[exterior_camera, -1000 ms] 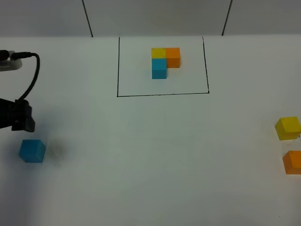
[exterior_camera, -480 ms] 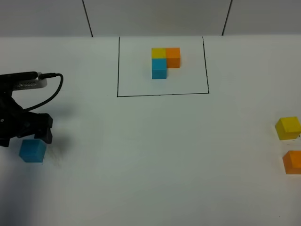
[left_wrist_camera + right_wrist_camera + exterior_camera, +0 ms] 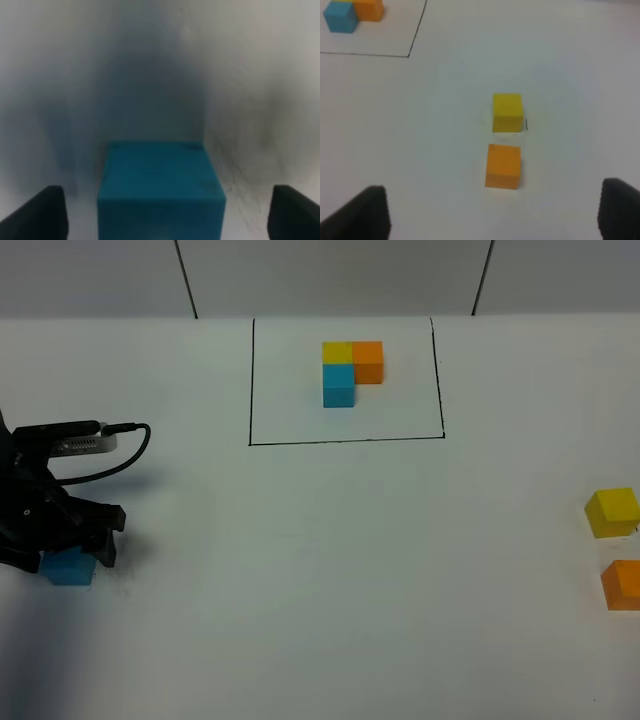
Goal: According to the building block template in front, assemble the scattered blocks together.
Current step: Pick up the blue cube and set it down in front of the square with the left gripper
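Between left fingers (image 3: pixel 42 212): light blue cube (image 3: pixel 161 192) | fingers spread, gaps on both sides

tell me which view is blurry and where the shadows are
Left wrist view: hazy and soft, the blue cube smeared, a dark shadow beyond it. Exterior high view: sharp, evenly lit, faint shadow beside the left claw. Right wrist view: slightly soft, yellow cube and orange cube readable, hardly any shadow.

A white table (image 3: pixel 320 570) meets a grey wall (image 3: pixel 330 275) behind.
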Tool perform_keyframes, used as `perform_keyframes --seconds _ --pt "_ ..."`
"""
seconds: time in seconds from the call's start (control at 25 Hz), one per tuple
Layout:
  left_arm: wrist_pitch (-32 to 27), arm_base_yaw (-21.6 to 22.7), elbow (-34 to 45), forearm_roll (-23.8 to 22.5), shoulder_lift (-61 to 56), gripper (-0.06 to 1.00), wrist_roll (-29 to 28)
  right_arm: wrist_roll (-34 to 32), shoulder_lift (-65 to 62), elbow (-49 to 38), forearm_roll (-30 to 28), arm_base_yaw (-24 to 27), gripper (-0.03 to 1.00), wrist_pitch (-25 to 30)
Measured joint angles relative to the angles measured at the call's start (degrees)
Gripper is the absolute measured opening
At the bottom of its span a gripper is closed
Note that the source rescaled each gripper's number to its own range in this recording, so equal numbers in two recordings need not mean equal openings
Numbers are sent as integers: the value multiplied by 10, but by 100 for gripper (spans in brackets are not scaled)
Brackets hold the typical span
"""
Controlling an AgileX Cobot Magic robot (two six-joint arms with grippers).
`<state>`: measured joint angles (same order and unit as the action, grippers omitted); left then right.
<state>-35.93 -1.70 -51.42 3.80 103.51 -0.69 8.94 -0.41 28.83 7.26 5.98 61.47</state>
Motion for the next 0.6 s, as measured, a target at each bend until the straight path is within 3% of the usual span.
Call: perform_keyframes --seconds 0.08,0.12,0.24,0.4,0.6 --pt "-1 0 0 1 0 28 15 0 0 0 0 0 71 0" --pt "-3 0 0 1 0 4 28 0 0 0 0 0 71 0" --pt "-18 0 -15 18 1 0 74 0 0 0 0 0 71 0" --pt "-56 -23 -69 76 0 0 173 0 0 0 0 0 71 0" --pt "-91 -124 -144 160 0 0 353 0 0 0 0 0 71 0"
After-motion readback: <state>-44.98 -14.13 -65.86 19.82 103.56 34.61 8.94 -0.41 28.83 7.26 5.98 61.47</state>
